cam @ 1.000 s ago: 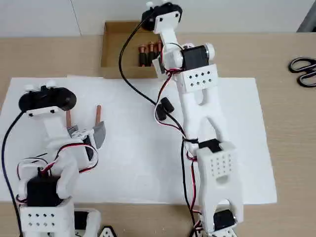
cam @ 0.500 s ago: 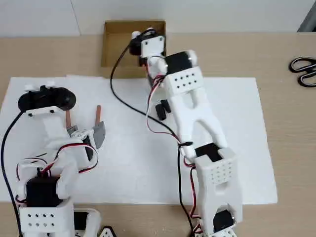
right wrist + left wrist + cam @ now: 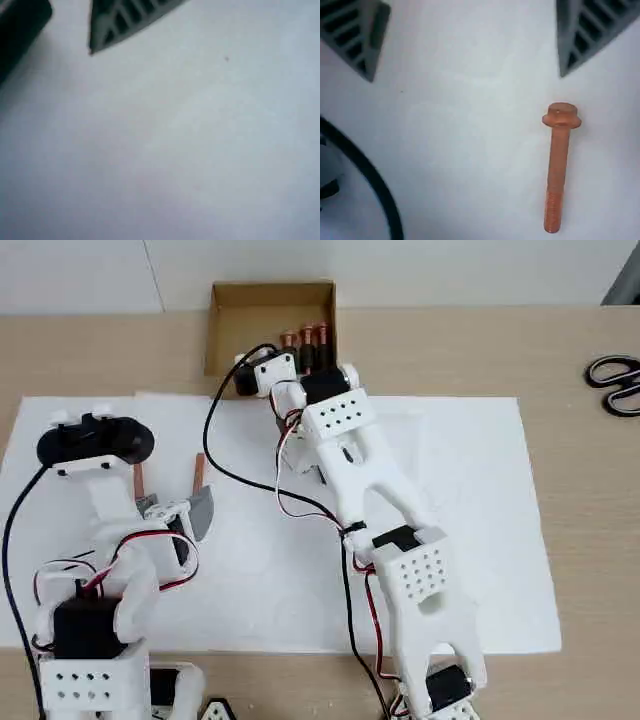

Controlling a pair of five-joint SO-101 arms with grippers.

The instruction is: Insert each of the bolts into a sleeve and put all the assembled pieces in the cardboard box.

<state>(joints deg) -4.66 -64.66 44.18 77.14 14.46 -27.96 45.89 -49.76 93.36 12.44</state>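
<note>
- Wooden surface [image 3: 560, 340] with a white paper sheet [image 3: 470, 490] spread over it.
- Right arm [image 3: 360, 460] reaches across the sheet, its tip just short of the cardboard box [image 3: 240, 320]. Right claw [image 3: 100, 42] sits low over the paper; cannot tell its grip.
- Left claw [image 3: 465, 75] released, empty, above the paper.
- Three assembled pieces [image 3: 305, 345] lie side by side in the box.
- Two bare bolts [image 3: 199, 472] lie on the paper by the left claw.

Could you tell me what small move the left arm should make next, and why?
Probably shift the left gripper sideways until the bolt sits centred between its fingers. In its wrist view the fingers stand open over the white sheet, and the bolt lies flat, nearer one finger than midway.
</note>
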